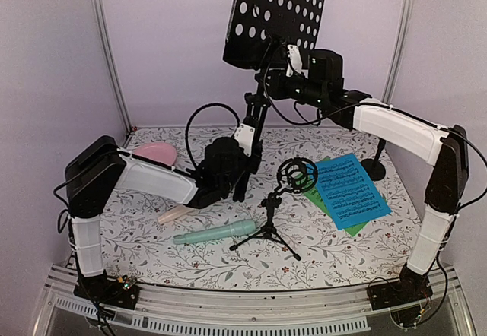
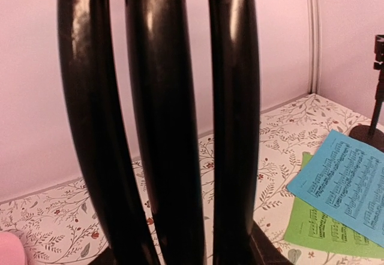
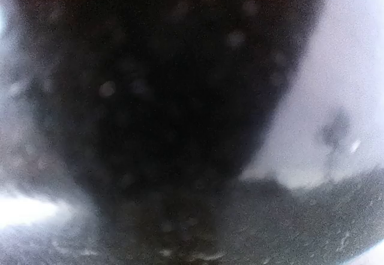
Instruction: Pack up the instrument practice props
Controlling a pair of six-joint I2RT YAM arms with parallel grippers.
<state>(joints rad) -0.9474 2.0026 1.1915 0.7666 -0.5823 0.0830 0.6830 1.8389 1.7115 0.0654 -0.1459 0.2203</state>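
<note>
Perforated black sheet metal, punched with rows of round holes, forms the tilted desk of the music rack (image 1: 274, 17), raised at the back of the bench (image 1: 152, 260), which wears a floral cloth. Its three glossy, rounded legs (image 2: 162, 127) are folded side by side. The left arm reaches low across the bench, and the left hand (image 1: 234, 172) is closed partway around those legs. The right arm arches high, its right hand (image 1: 293, 61) at the desk's lower edge; I cannot tell whether it grips. Two smooth, tapered recorders lie near the front, one mint (image 1: 217, 233) and one beige (image 1: 176, 214). One thin-legged microphone tripod (image 1: 270, 226) stands beside two paper sheets, with the blue sheet (image 1: 350, 188) lying over the green sheet (image 1: 338, 216). One round-based stand (image 1: 374, 169) is at the right, and one pink oval (image 1: 156, 153) at the left.
</note>
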